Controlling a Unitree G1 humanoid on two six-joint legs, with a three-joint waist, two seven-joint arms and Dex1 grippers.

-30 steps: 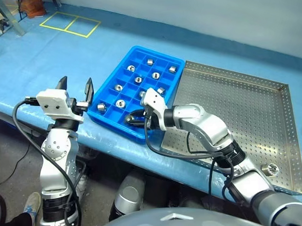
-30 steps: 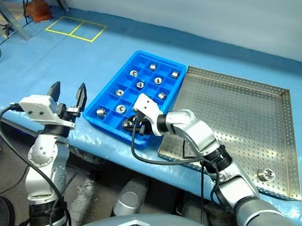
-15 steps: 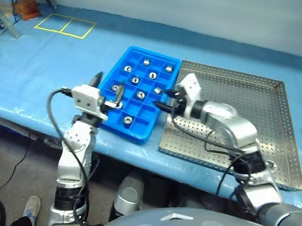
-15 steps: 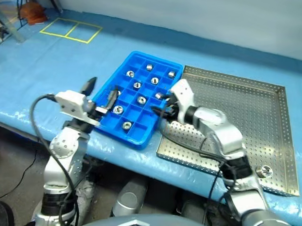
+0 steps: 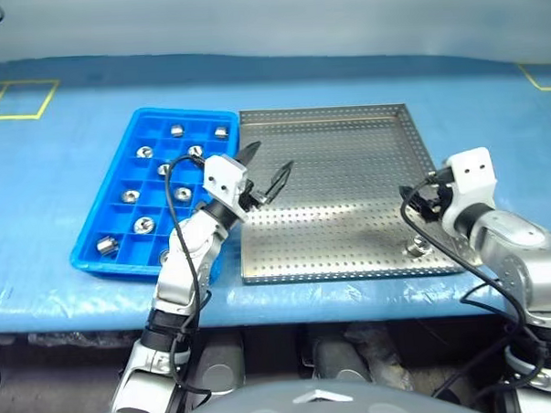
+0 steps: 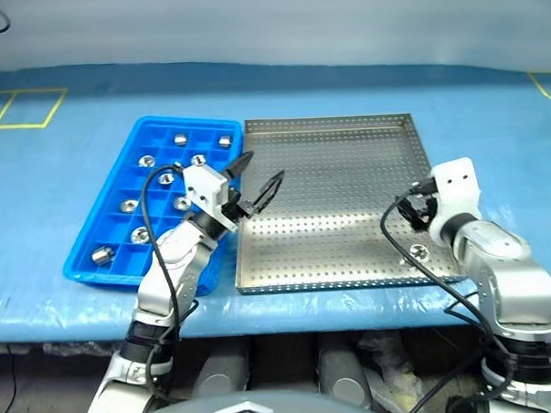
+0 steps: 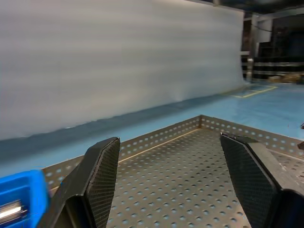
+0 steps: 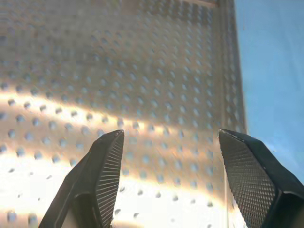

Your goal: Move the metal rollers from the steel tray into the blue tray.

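Mostly bare steel tray (image 5: 337, 158); one roller (image 5: 417, 248) near right rim; both end effectors (image 5: 266, 168) (image 8: 166, 185) open, empty.

light: bright, even | glare: steel tray (image 8: 142, 180) floor | blur: slight motion softness

Head stereo pair looked forward and down over the bench (image 5: 60, 298), both eyes sharing the blue tray (image 5: 93, 214) and steel tray (image 5: 347, 167). Left wrist camera faced level along that tray's floor toward its far rim. Right wrist camera looked steeply down, close over the tray's right edge.
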